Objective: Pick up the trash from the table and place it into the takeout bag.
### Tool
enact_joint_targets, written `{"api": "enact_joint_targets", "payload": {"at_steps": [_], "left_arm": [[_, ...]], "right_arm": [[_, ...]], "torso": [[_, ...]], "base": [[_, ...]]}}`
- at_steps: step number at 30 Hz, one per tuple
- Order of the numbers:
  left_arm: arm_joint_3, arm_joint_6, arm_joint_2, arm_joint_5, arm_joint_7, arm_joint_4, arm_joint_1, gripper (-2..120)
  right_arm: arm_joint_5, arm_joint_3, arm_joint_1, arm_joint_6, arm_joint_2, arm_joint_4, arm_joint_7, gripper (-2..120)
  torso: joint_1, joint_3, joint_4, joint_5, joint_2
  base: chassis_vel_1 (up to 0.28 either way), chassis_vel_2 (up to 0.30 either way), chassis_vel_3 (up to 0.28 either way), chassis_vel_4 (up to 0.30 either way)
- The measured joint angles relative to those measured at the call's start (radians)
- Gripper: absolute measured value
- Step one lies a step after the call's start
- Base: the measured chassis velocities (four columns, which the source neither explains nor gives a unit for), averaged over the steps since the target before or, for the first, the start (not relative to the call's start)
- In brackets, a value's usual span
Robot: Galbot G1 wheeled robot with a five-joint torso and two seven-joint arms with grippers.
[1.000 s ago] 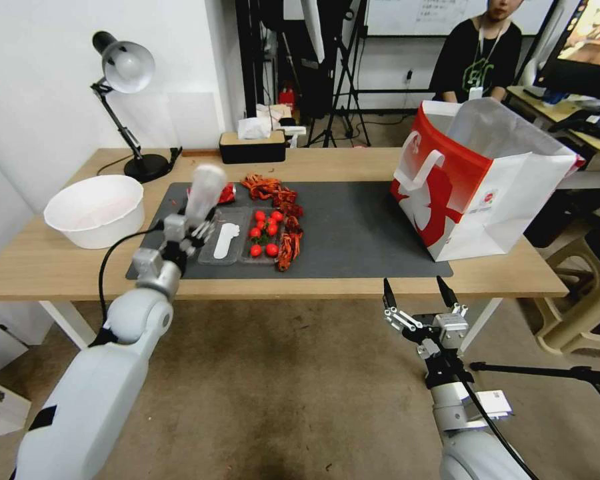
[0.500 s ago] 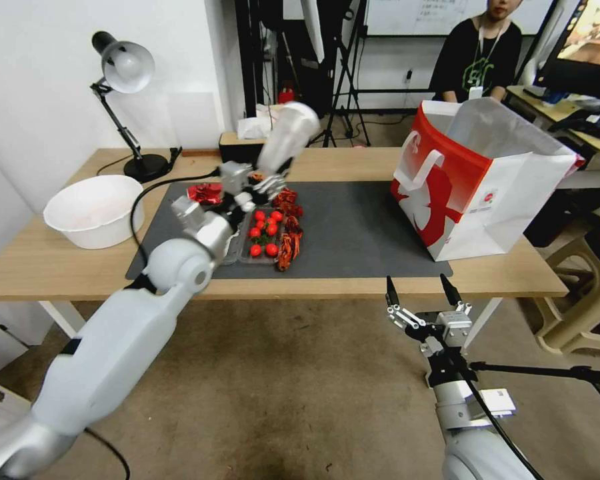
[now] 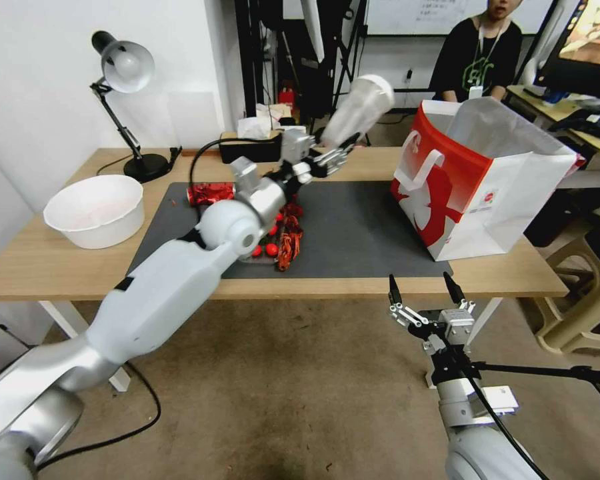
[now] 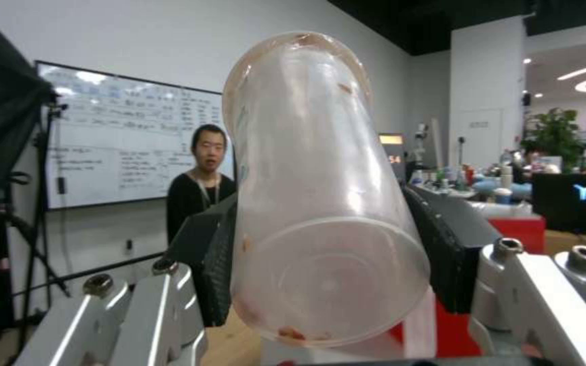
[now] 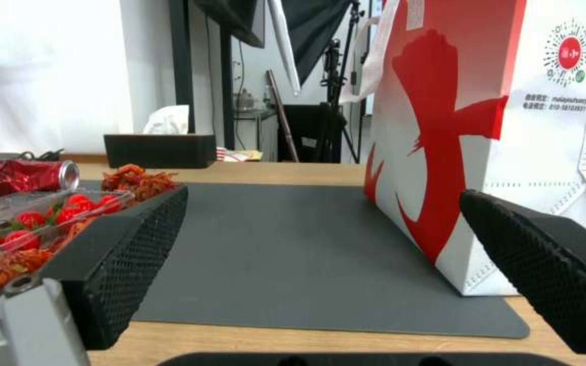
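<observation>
Left hand grips clear plastic cup above mat, apparently short of takeout bag.

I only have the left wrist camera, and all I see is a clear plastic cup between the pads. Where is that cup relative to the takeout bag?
Observer: In the head view the left gripper holds the clear plastic cup in the air above the table, to the left of the takeout bag and not yet over its opening.
Operator: What's the right arm doing?
Observer: The right gripper hangs open below the table's front edge, holding nothing.
Operator: Any trash left on the table?
Observer: A crushed red can lies on the dark grey mat, at its far left corner.
</observation>
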Motion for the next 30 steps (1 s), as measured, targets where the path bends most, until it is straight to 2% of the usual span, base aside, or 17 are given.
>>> {"api": "enact_joint_targets", "payload": {"at_steps": [3,4,6,8,10,17,24,30], "left_arm": [[0.104,0.004,-0.069,-0.045,-0.027,0.049,-0.108,54],[0.104,0.004,-0.069,-0.045,-0.027,0.049,-0.108,54],[0.168,0.004,-0.123,-0.069,-0.039,0.090,-0.176,54],[0.180,0.004,-0.136,-0.077,-0.042,0.100,-0.190,54],[0.214,0.005,-0.182,-0.100,-0.050,0.141,-0.236,54],[0.262,0.001,-0.271,-0.126,-0.048,0.243,-0.303,54],[0.297,-0.003,-0.384,-0.146,-0.029,0.392,-0.363,54],[0.311,-0.009,-0.448,-0.150,-0.015,0.472,-0.391,54]], "right_arm": [[-0.001,0.000,0.001,-0.004,-0.006,0.000,0.001,100],[-0.001,0.000,0.001,-0.004,-0.006,0.000,0.001,100],[-0.004,-0.002,0.001,-0.004,-0.006,-0.002,0.001,100],[-0.004,-0.003,0.001,-0.004,-0.006,-0.003,0.001,100],[-0.004,-0.003,0.002,-0.004,-0.006,-0.005,0.001,100],[-0.004,-0.005,0.005,-0.003,-0.006,-0.010,0.001,100],[-0.004,-0.007,0.013,-0.003,-0.006,-0.016,0.001,100],[-0.004,-0.007,0.011,0.000,-0.003,-0.017,0.000,100]], "torso": [[0.000,0.000,0.0000,0.0001,0.000],[0.000,0.000,0.0000,0.0001,0.000],[0.000,0.000,-0.0002,0.0001,0.000],[0.000,0.000,-0.0002,0.0000,0.000],[0.000,0.000,-0.0002,0.0000,0.000],[0.000,0.000,-0.0001,0.0000,0.000],[0.000,0.000,0.0000,0.0000,0.000],[0.000,0.000,-0.0003,0.0000,0.000]], "base": [[0.000,0.000,0.000,0.000],[0.000,0.000,0.000,0.000],[0.000,0.000,0.000,0.000],[0.000,0.000,0.000,0.000],[0.000,0.000,0.000,0.000],[0.000,0.000,0.000,0.000],[0.000,0.000,0.000,0.000],[0.000,0.000,0.000,0.000]]}}
